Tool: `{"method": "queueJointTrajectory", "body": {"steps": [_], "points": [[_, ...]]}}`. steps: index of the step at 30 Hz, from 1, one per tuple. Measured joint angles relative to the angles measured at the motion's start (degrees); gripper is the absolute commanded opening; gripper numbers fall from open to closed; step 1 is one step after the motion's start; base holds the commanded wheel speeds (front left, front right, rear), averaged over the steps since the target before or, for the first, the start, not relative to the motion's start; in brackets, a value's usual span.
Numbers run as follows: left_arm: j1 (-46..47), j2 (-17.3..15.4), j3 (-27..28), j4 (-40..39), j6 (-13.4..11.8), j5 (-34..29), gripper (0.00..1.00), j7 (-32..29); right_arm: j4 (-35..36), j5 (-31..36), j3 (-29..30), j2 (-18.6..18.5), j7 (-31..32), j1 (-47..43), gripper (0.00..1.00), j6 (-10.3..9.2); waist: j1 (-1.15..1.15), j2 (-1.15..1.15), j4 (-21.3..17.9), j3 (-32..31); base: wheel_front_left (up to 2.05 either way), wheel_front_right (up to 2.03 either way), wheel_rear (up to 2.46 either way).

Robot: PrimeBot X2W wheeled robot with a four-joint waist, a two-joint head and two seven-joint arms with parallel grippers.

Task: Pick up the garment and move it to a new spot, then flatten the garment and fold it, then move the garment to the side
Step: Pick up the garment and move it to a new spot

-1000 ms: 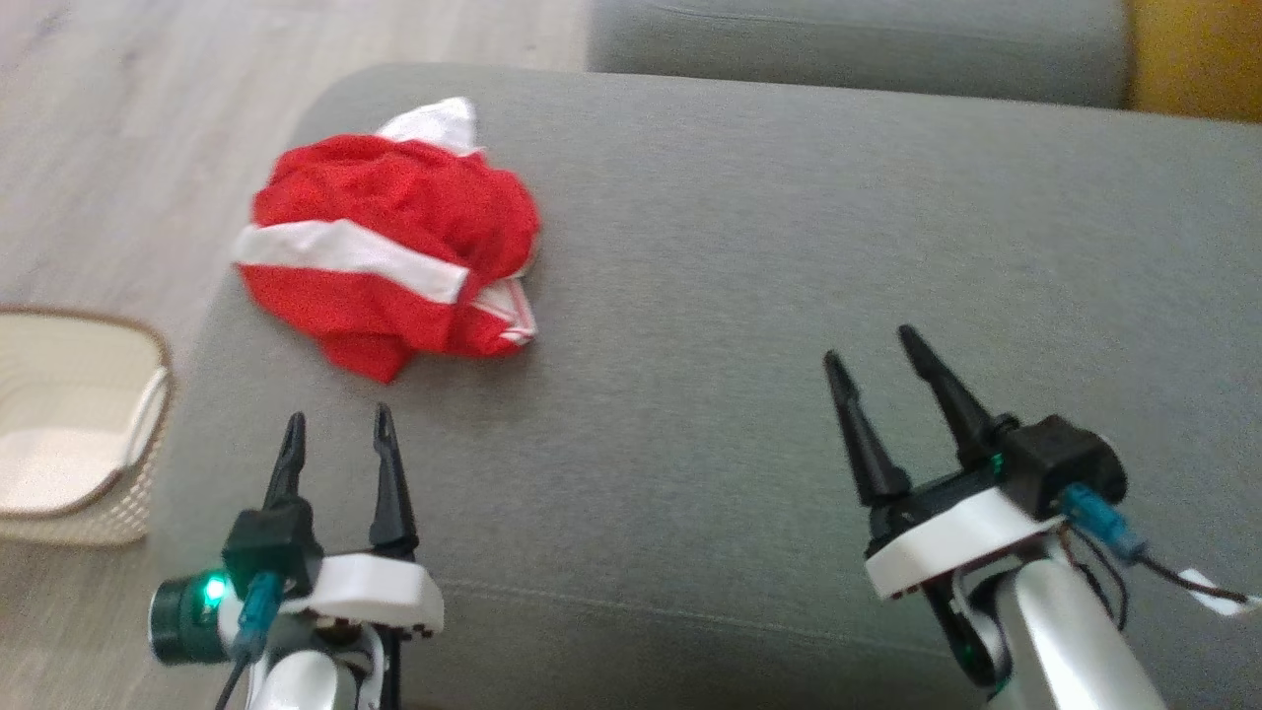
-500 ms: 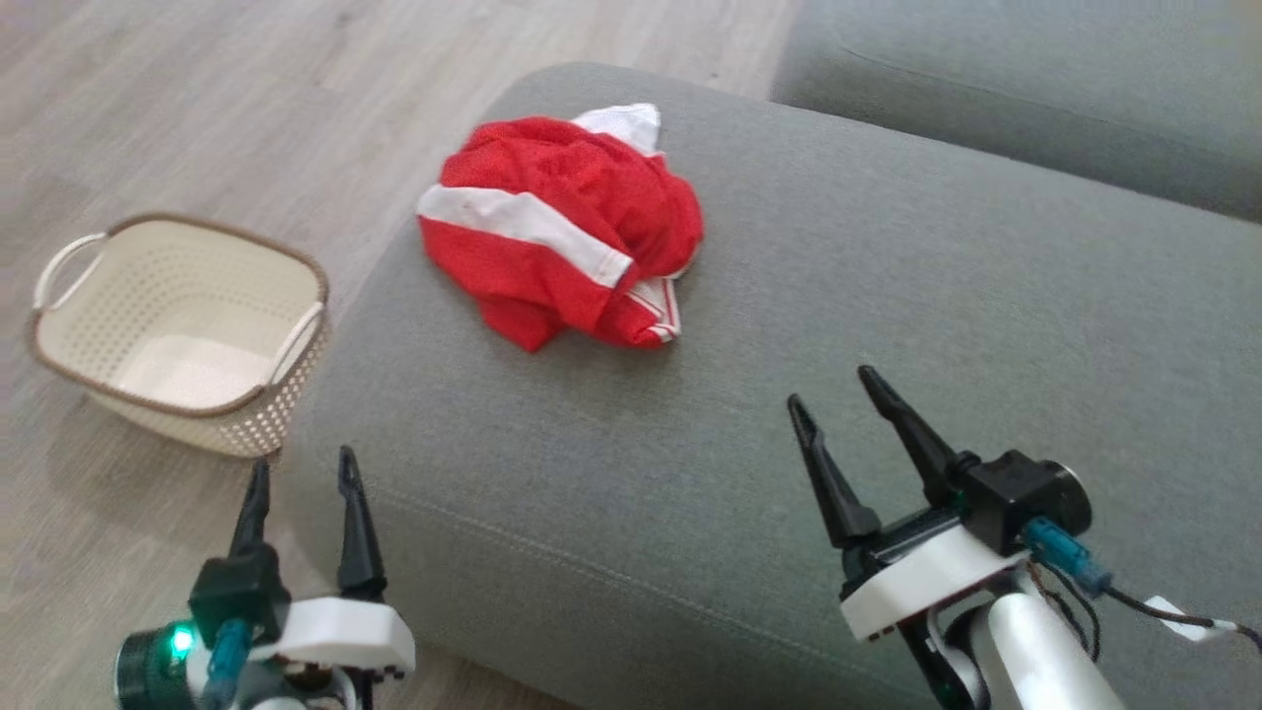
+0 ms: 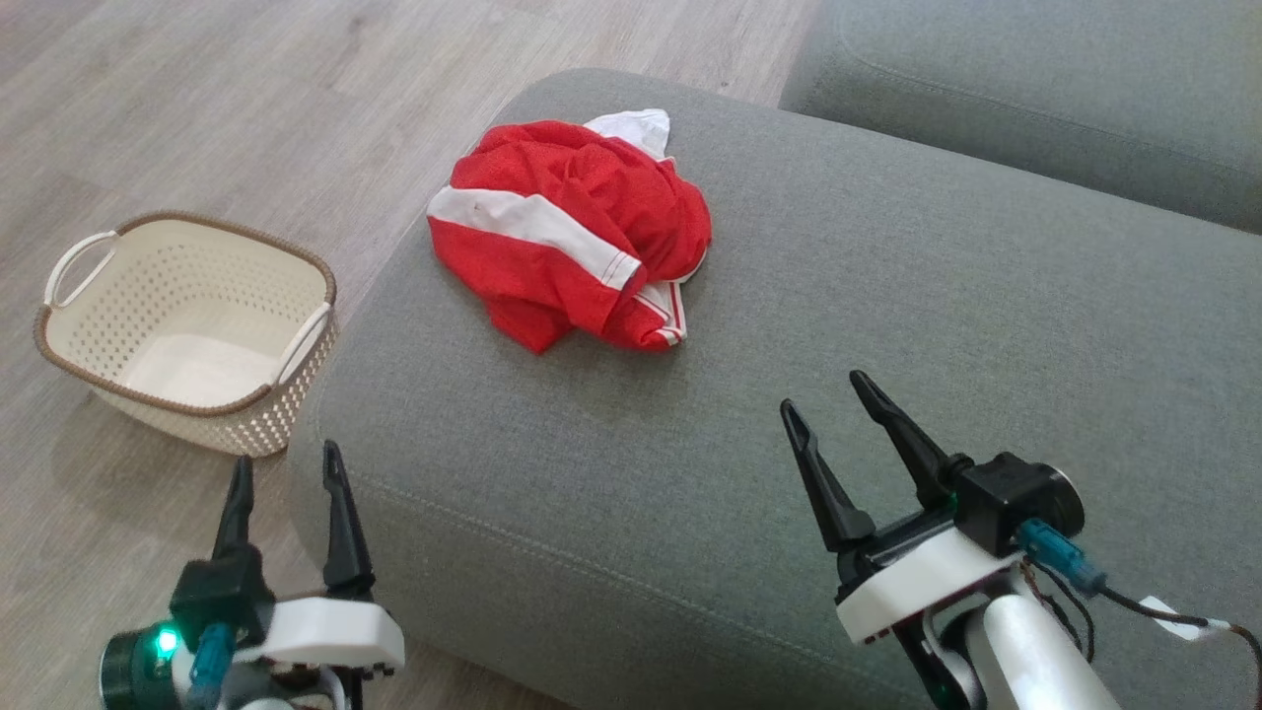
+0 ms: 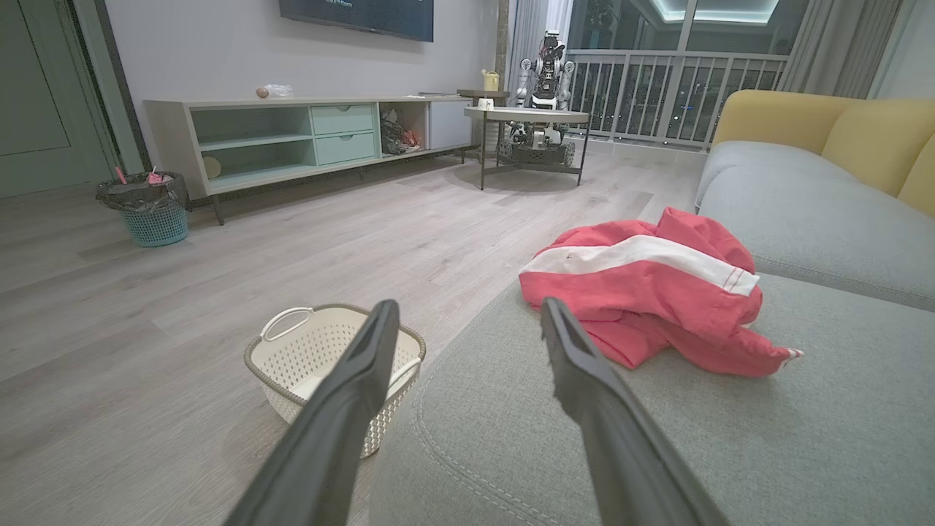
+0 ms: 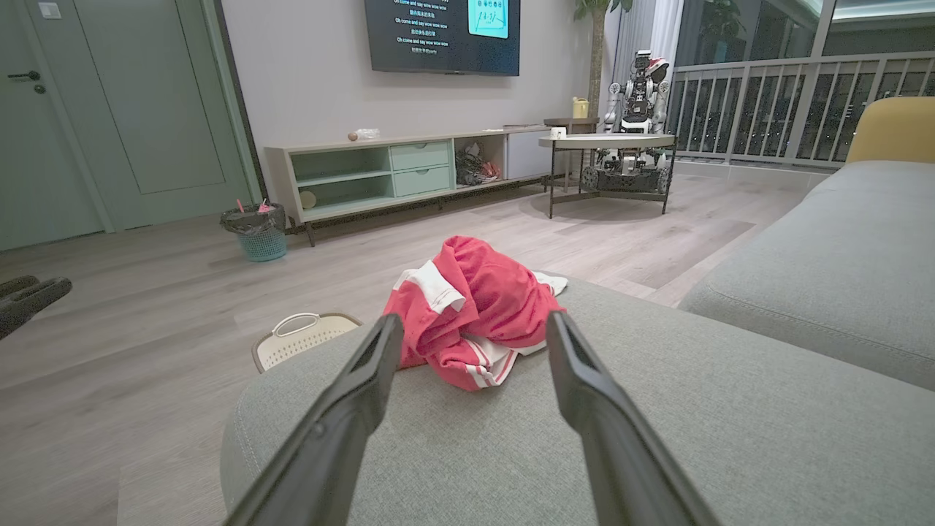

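View swung left; the crumpled red garment point(image 3: 582, 197) shows 1 broad white stripe.

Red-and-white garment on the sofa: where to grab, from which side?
Probably the humped red fold on top of the garment, pinched from above. It lies bunched on the sofa, edges flat against it, so a sideways approach would likely just push it. The open right gripper faces it squarely.
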State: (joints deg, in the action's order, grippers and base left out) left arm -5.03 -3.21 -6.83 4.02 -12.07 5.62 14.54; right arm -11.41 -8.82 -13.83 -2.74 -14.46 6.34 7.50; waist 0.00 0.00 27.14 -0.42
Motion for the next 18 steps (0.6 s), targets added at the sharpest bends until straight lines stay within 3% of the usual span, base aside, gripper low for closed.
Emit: {"method": "queueJointTrajectory", "body": {"steps": [10, 18], "points": [[0.6, -0.2, 0.7, -0.2, 1.5, -1.1, 1.0, 0.0, 1.0, 1.2, 1.2, 0.0, 0.0, 0.1, 1.0, 0.0, 0.0, 0.0, -1.5, 1.9, 0.0, 0.0, 0.0], [10.3, -2.1, 2.0, 2.3, 7.3, 0.8, 1.0, 0.0, 3.4, 5.7, 4.8, 0.0, 0.0, 3.0, 1.0, 0.0, 0.0, 0.0, -4.6, 8.2, 0.0, 0.0, 0.0]]}}
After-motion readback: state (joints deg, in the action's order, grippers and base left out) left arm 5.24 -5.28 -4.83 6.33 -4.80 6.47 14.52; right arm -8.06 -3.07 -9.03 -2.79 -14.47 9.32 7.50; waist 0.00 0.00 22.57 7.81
